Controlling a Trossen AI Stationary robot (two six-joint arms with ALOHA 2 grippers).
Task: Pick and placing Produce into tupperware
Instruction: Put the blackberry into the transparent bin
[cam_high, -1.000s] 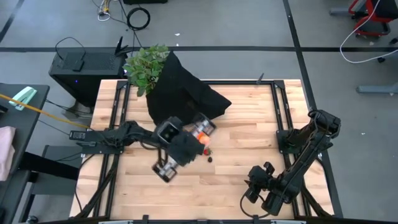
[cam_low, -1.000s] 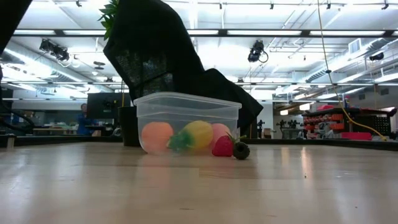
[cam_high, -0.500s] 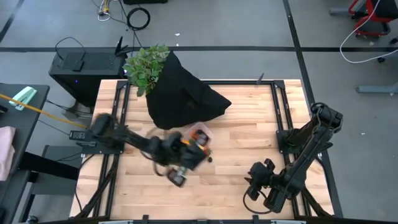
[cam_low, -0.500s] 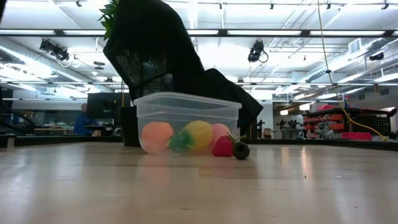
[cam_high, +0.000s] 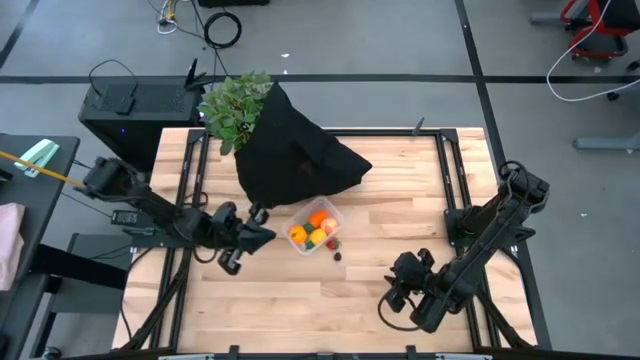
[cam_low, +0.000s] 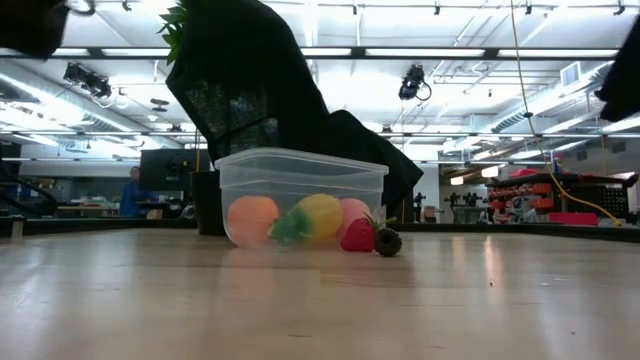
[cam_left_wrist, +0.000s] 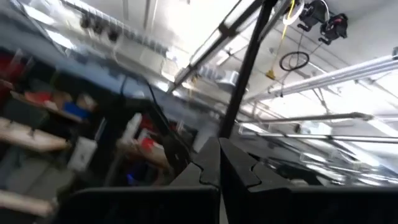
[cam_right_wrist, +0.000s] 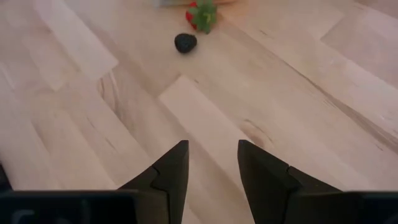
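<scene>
A: What's on the left?
B: The left gripper (cam_high: 262, 228), fingers (cam_left_wrist: 217, 163) closed and empty, just beside the clear container (cam_high: 313, 228) holding the fruit (cam_high: 318, 220). A plant (cam_high: 232, 108) and black cloth (cam_high: 295, 155) crowd right behind.
A: And further right?
B: A strawberry (cam_high: 333, 243) and dark berry (cam_high: 338, 255) lie on the desk (cam_high: 380, 215). The right gripper (cam_high: 392, 300) hangs near the front edge, fingers (cam_right_wrist: 171, 171) apart.

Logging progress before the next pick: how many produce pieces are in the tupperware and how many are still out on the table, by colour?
In the tupperware:
orange pieces: 2
yellow piece: 1
pink fruit: 1
Out on the table:
red berry: 1
dark berry: 1
Total: 6
</scene>
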